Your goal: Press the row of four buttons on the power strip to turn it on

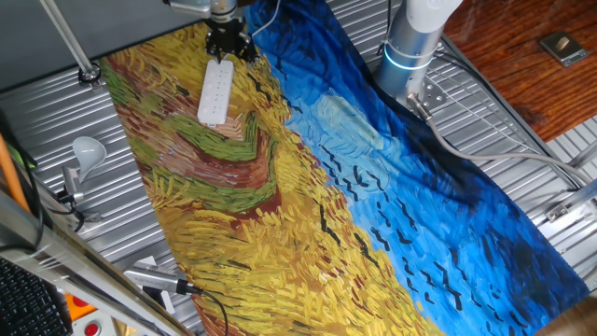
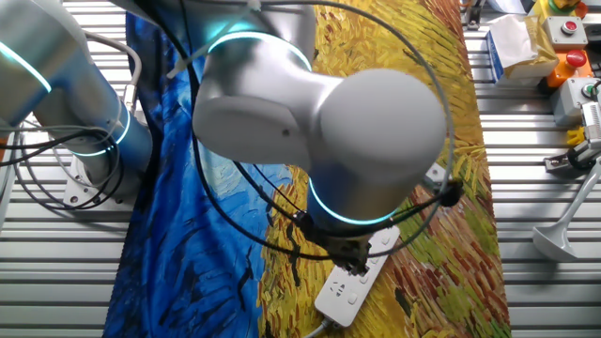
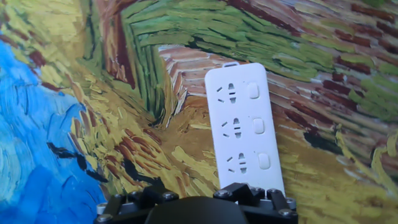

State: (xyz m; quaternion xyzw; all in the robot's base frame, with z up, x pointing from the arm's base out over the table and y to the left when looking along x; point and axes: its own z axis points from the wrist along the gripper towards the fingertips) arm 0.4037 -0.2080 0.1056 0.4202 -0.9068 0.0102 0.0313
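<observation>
The white power strip (image 1: 215, 93) lies flat on the painted cloth, in its yellow and green part. In the hand view the power strip (image 3: 244, 127) runs away from me. The row of buttons (image 3: 259, 126) lines its right side, and three pale switches show, each beside a socket. The strip's near end is hidden under the hand's dark body. My gripper (image 1: 229, 45) hangs over that end of the strip. In the other fixed view the arm covers most of the gripper (image 2: 352, 255) above the strip (image 2: 349, 286). No view shows the fingertips or a gap between them.
The Van Gogh-style cloth (image 1: 373, 187) covers the slatted metal table. A white ladle lies at the left. Tools and cables (image 1: 154, 278) lie at the front left. The arm's base (image 1: 410, 47) stands at the back right. Boxes and a red button (image 2: 563, 52) sit beyond the cloth.
</observation>
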